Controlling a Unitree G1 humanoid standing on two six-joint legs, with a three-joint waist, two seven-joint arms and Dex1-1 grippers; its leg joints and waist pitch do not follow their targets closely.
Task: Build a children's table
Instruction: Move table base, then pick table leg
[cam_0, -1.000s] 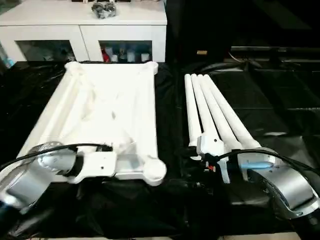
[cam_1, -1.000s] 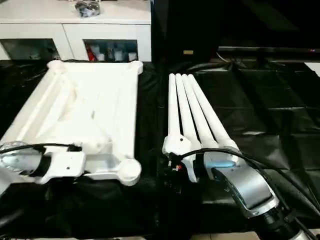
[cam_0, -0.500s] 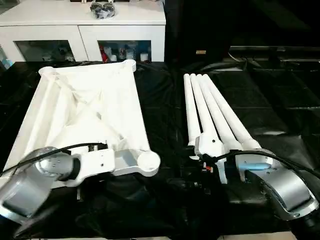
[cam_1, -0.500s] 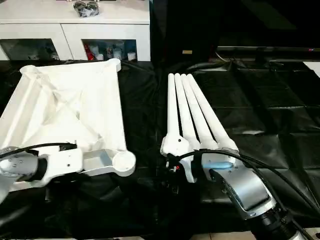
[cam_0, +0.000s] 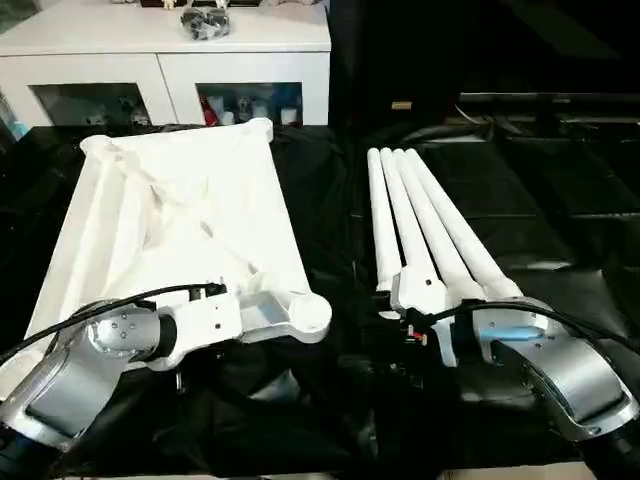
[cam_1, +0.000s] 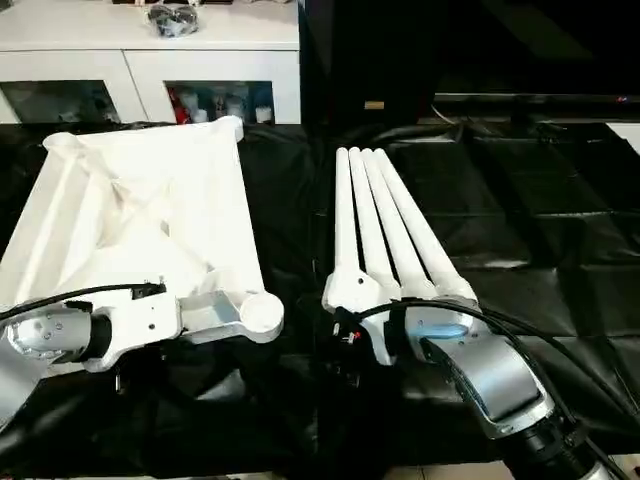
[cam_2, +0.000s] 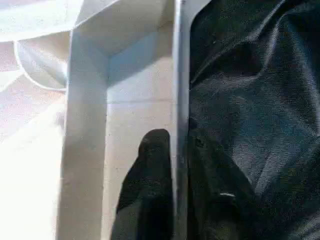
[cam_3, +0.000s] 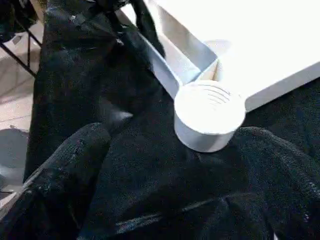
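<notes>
Upturned tabletop (cam_0: 190, 225) on the black-draped work table (cam_0: 560, 200) — legs (cam_0: 420, 220) just beside it.

Stiff, light plastic, likely slippery: left gripper (cam_2: 177, 165) pinches its thin near rim, the obvious handle — right gripper (cam_3: 165, 150) spread wide, empty, facing the corner socket (cam_3: 209, 114).

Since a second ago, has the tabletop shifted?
Yes. The tabletop has swung away from the legs, which lie unchanged; the black gap between them is wider.
</notes>
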